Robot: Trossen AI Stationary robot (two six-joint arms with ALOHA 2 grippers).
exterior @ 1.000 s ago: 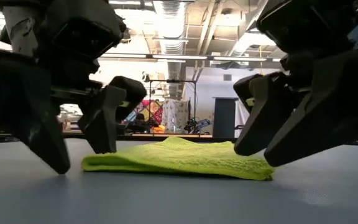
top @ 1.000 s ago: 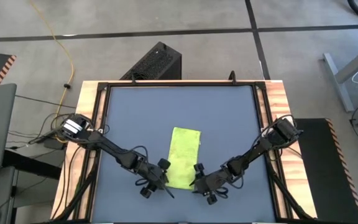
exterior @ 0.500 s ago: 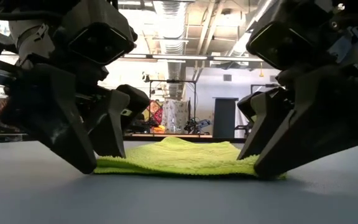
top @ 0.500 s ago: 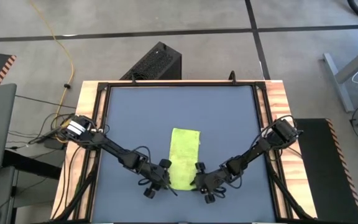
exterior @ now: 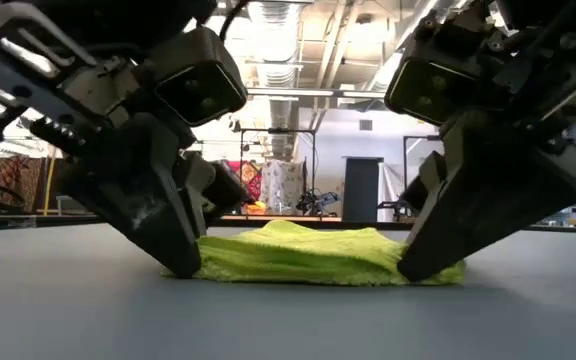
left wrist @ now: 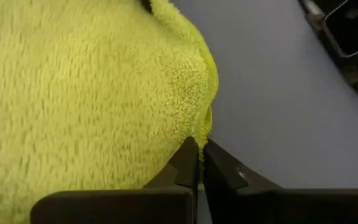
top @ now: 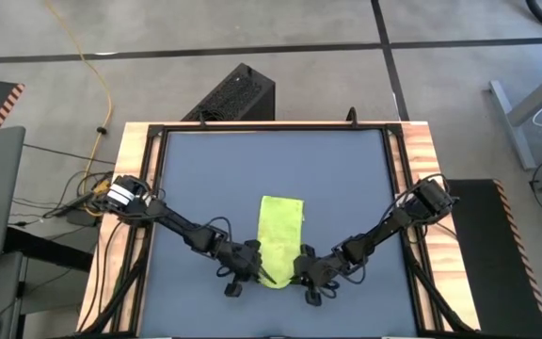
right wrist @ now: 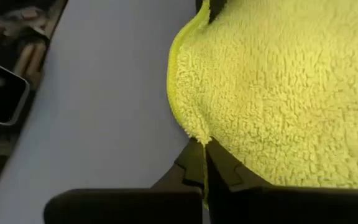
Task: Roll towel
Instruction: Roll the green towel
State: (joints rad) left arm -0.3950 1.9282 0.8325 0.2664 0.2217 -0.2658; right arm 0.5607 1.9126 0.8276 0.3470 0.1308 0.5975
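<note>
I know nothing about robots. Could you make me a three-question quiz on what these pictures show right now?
1. True or false: both pincers are shut on the towel.
2. Which end of the towel are the left pincer and right pincer gripping? A) the far end B) the near end C) the middle
3. Fill in: the towel lies as a folded narrow ____ on the table.

Key: 1 true, each has pinched a corner edge. 2 B, the end nearest the table's front. 3 rectangle.

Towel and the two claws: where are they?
towel [top: 281, 226]: high view, middle of the folded cloth.
left gripper [left wrist: 199, 163]: left wrist view, fingertips pinching the towel's corner.
right gripper [right wrist: 203, 159]: right wrist view, fingertips pinching the other corner.
</note>
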